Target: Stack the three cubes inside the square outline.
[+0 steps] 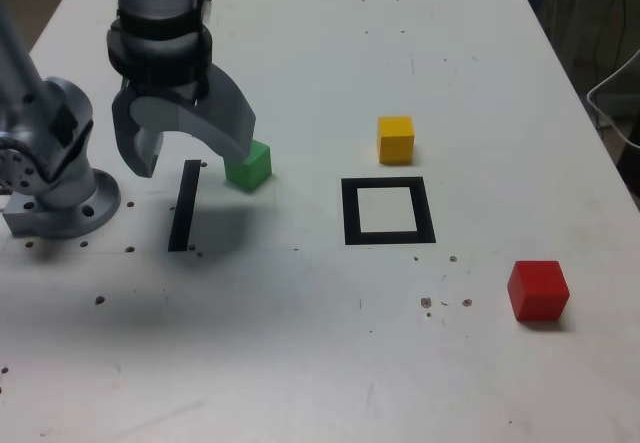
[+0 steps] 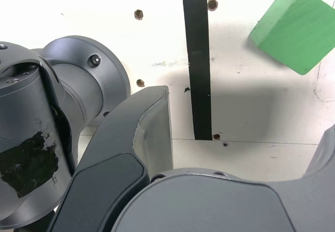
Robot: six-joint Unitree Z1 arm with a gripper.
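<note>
Ext. view; clock dirs taken from sq. outline ctr.

- Table [image 1: 300,363], 1: white, matte; scattered small dk. holes, thin seam line, faint scuffs, soft arm shadow.
- Sq. outline [image 1: 428,213], 1: blk. frame, white ctr., flat on table.
- Yellow cube [image 1: 396,141], 1: 12 o'clock, near outline, apart from it.
- Red cube [image 1: 538,291], 1: 4 o'clock, well apart.
- Green cube [image 1: 248,166], 1: betw. 9 & 10, turned at an angle; partly behind gripper.
- Blk. strip [image 1: 185,206], 1: 9 o'clock.
- Arm base [image 1: 65,208], 1: grey, 9 o'clock, past strip.
- Gripper [image 1: 194,161], 1: above table; jaws spread wide, nothing betw.
- Room: dim, dk. beyond table edges; pale cable [image 1: 603,111] betw. 2 & 3.
</note>
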